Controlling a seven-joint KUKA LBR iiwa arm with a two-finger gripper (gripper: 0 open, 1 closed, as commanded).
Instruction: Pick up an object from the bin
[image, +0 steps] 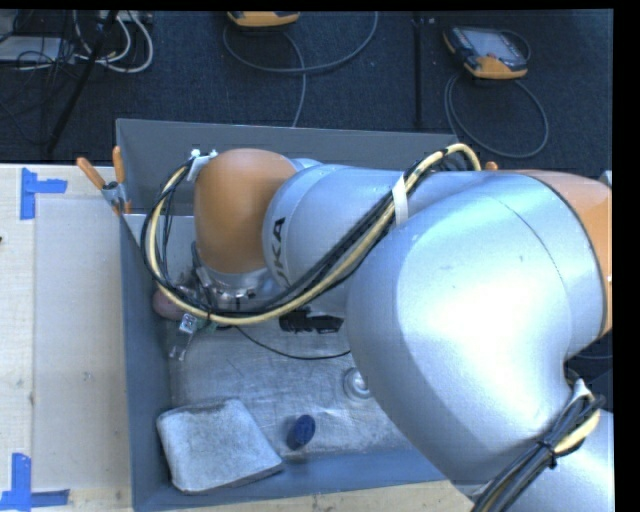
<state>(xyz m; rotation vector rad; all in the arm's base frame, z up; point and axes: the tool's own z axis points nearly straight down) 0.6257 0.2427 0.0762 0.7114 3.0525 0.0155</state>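
The pincer (188, 322) sits low by the left wall of the bin (140, 420), right beside a pinkish thing (163, 300). Can't tell if it's wide or narrow, the arm (450, 300) hides it. Risk imo: scraping that wall, or nudging the thing away.

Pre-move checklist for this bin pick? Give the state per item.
1. Tool inside the bin, low at its left wall: ok.
2. Something held in the tool: cannot tell, the orange wrist covers it.
3. Target known: cannot tell. A pink thing lies right beside the tool at the left wall, mostly hidden.
4. Room between the tool and the left wall: not ok, it looks very tight.
5. Grey cloth and blue piece at the front of the bin lie apart from the tool: ok.
6. Cable loop free of the left wall: cannot tell.
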